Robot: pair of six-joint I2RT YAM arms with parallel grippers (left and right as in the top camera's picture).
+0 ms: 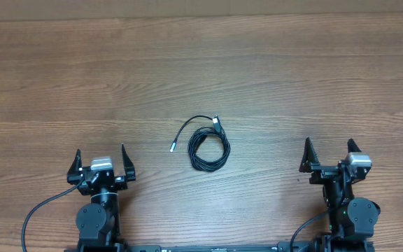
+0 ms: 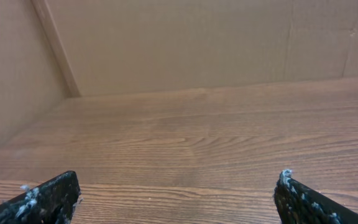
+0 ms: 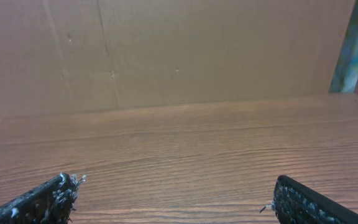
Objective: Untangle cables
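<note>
The wooden table [image 1: 201, 63] carries everything. The left claw [image 1: 101, 152] and right claw [image 1: 329, 150] hover over the table's near edge, jaws spread wide, holding and touching nothing. The cables [image 1: 194, 158] lie coiled near the table's middle. One loose tail arcs left, and its pale tip [image 1: 173, 147] points toward the table's near edge.

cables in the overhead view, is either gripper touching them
No, the cables lie coiled in the middle of the table, well apart from the open left gripper and the open right gripper.
</note>
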